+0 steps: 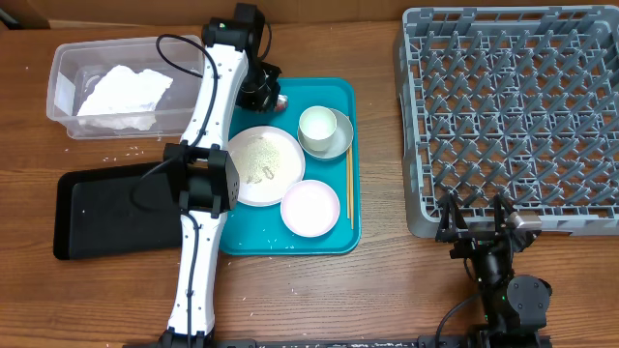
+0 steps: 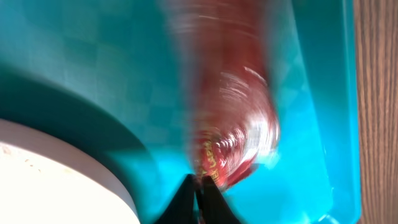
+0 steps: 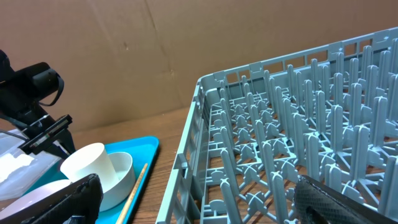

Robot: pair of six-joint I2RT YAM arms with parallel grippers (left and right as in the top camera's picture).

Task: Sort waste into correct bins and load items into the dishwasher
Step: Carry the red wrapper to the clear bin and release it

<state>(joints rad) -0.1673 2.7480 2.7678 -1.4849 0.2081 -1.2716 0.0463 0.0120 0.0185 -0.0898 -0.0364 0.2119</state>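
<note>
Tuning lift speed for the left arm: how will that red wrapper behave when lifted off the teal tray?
Probably floppy: the wrapper looks thin and crinkled, and the left jaws pinch only one end, so the rest should dangle. Likely very light, so fast moves may make it flap. Its glossy film may be slippery and slip out.

Wooden table [image 1: 387,290], teal tray [image 1: 334,92], rack [image 1: 513,116], tub [image 1: 63,87], black tray [image 1: 106,208]
</note>
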